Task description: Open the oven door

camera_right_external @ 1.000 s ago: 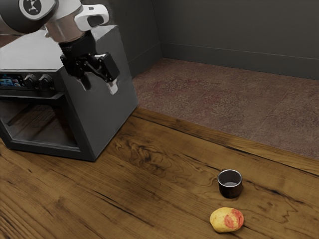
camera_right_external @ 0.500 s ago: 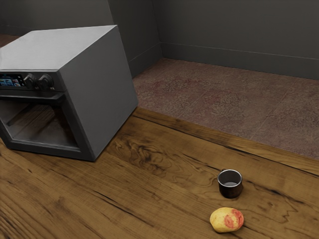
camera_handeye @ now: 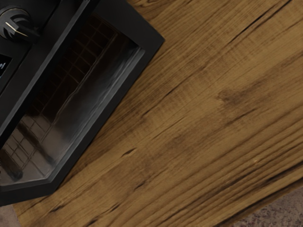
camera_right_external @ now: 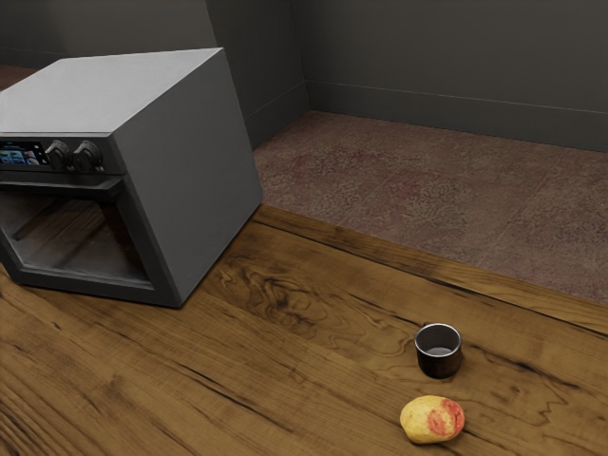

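- End effector: opening and any hold can't be told.
- Oven door (camera_right_external: 85,242): seen shut, front of oven (camera_right_external: 195,180), exterior view's left.
- Handle (camera_right_external: 95,187): best taken squarely, then drawn outward and down, probably in an arc.
- Knobs (camera_right_external: 87,156) just above: not to be brushed.

Readable text, numbers, brands: none. Oven (camera_right_external: 190,166) front carries a small lit display (camera_right_external: 21,154) beside the knobs (camera_right_external: 72,155); blue and pale marks on it, too small to make out. Wrist view: a piece of the same display, pale mark, illegible. Near it, one knob bears a thin light line, no legible character.
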Tool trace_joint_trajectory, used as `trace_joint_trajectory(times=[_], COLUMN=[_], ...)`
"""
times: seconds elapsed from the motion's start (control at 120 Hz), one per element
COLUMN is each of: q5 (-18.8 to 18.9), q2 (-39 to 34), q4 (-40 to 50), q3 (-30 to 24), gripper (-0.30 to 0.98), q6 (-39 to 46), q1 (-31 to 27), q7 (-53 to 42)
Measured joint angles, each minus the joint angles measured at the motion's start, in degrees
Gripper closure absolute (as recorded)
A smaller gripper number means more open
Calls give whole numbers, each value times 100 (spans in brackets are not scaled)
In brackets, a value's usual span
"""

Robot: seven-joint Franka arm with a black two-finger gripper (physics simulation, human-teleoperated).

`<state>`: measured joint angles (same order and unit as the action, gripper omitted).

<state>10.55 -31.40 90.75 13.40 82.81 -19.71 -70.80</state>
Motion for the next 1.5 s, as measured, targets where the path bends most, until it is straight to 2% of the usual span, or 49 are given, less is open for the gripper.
trace_joint_trajectory(times=[0.075, 0.167, 0.483, 0.7, 1.0, 1.067, 1.167, 1.383, 1.5], q5=[-168, -317, -523, -540, -694, -918, -1216, -1280, -1123], q2=[-39, 255, 896, 1684, 1855, 1858, 1868, 2045, 2231], q4=[385, 545, 555, 260, 136, 100, 160, 184, 212], q3=[-37, 3, 186, 248, 625, 974, 1221, 1194, 1019], gripper=[2, 2, 2, 2, 2, 2, 2, 2, 2], q6=[354, 687, 1226, 1514, 1869, 2024, 2258, 2619, 2820], q1=[-348, -537, -339, -362, -353, -359, -371, -205, -227], q7=[-493, -1018, -2415, -3056, -3736, -3848, -3937, -3977, -3988])
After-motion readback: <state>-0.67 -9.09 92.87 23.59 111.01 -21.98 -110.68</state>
